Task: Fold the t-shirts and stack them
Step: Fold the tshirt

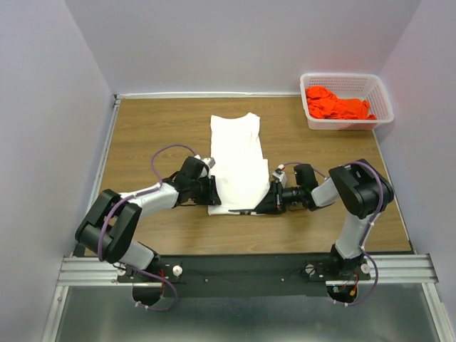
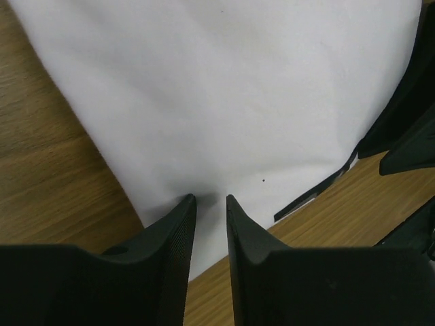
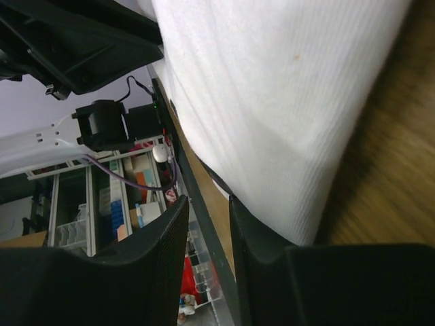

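Right now the white t-shirt (image 1: 237, 160) lies mid-surface as a long narrow strip, its long axis running from near to far. Its near end sits between my two tools. My left tool (image 1: 211, 191) is at the near left corner of the cloth and my right tool (image 1: 267, 199) at the near right corner, so each arm has its own corner closest.

My left tool's jaws stand narrowly apart with their tips on the cloth edge, where it puckers slightly. I cannot tell whether they pinch it. My right tool's jaws are also slightly apart, the gap looks empty, and the cloth rests against the outer side of one finger.

I judge the coming fold runs along that axis, near end toward far end. The orange-red t-shirt (image 1: 336, 105) waits in the basket (image 1: 347, 78) at the far right.
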Available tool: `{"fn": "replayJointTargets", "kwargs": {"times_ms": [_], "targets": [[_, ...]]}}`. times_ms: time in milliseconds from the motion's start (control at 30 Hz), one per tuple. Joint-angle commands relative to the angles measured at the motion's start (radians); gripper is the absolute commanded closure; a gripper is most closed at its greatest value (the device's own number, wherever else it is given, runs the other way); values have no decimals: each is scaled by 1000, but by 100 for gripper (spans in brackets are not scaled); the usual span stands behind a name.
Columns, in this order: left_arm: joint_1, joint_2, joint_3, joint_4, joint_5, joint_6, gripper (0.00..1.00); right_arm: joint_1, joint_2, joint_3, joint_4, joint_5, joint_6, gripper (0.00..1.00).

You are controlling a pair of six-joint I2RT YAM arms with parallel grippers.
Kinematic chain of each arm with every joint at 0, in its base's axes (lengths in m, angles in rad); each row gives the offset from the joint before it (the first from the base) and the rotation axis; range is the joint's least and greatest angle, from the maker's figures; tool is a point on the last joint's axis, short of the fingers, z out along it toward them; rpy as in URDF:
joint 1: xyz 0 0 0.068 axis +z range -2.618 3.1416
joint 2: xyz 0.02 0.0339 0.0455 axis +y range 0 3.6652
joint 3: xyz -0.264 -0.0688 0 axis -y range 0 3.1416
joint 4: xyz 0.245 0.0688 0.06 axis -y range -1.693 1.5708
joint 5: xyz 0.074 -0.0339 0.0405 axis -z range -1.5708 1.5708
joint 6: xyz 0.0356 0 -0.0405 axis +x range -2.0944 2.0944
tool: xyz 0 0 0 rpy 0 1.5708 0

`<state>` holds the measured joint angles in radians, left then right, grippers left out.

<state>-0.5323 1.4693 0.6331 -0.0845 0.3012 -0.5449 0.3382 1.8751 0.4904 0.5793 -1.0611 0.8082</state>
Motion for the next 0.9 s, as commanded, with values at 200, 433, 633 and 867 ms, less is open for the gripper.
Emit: {"fn": "replayJointTargets", "kwargs": {"times_ms": [200,433,633,867], "targets": [[34,-162,-4,-208,-60,-4,65,-15,-201,16,-324,138,-122,59],[-6,-153,10,-233,36,19,65,-13,-257,63,-340,156,-96,58],[-29,-72,-7,-273,1,16,65,-15,-122,11,-272,207,-135,61],[-29,-133,45,-398,-128,-15,66,-16,-177,-9,-369,306,-171,62]]}}
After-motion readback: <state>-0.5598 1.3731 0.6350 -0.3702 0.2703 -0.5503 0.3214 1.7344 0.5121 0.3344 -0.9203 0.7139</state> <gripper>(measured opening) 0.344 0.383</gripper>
